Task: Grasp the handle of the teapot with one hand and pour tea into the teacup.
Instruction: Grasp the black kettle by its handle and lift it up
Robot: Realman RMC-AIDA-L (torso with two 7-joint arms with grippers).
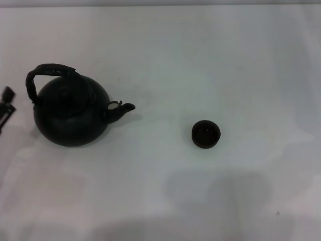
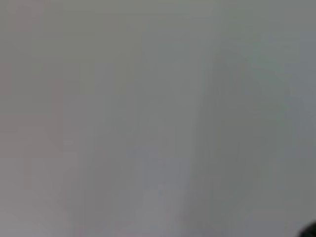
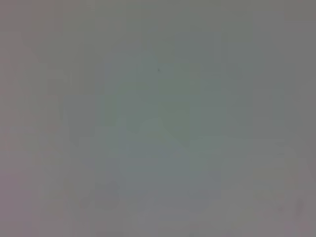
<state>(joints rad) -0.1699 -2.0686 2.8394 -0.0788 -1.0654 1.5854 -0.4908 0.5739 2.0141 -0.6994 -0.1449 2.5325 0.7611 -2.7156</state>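
Observation:
A round black teapot (image 1: 70,116) stands upright on the white table at the left in the head view, its spout (image 1: 122,109) pointing right. Its rough dark arched handle (image 1: 47,71) rises over the body, leaning toward the back left. A tiny dark teacup (image 1: 205,134) sits apart, to the right of the spout. My left gripper (image 1: 6,108) shows only as a dark part at the left edge, beside the teapot and apart from it. The right gripper is out of view. Both wrist views show blank pale surface, the left one also a small dark edge in its bottom-right corner.
The white table (image 1: 165,201) spreads around both objects, with open surface between teapot and teacup. Soft shadows lie across the table's near part.

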